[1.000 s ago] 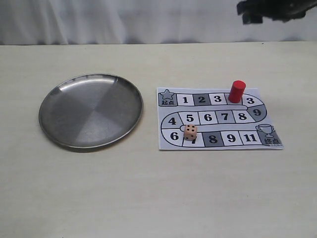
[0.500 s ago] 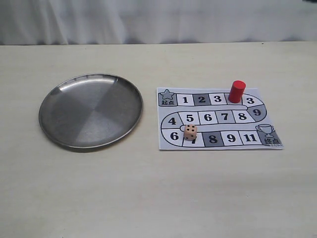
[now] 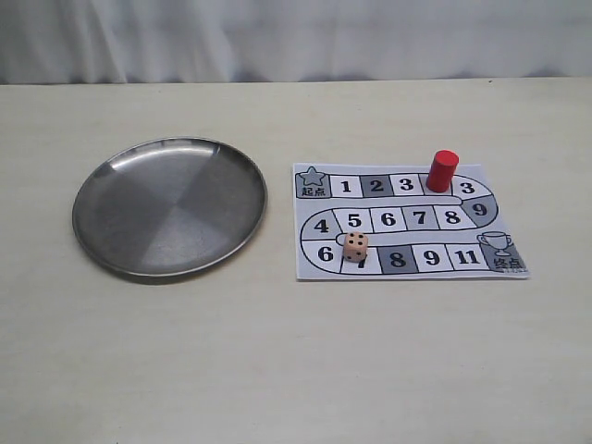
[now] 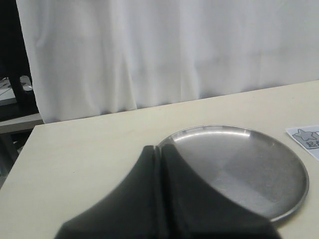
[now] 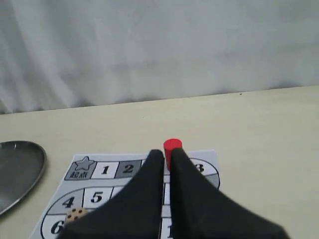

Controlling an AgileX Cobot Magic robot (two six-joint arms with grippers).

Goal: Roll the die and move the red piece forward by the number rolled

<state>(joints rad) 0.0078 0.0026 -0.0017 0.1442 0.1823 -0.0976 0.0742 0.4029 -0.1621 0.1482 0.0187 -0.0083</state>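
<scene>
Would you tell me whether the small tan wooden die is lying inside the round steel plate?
No, the tan wooden die sits on the printed paper board, apart from the round steel plate.

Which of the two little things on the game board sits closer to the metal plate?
The die, the tan dotted cube; the red piece stands farther away.

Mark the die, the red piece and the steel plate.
die (image 3: 355, 246), exterior view, middle of the cube.
red piece (image 3: 442, 172), exterior view, middle of its side.
steel plate (image 3: 169, 207), exterior view, bare centre.
</scene>
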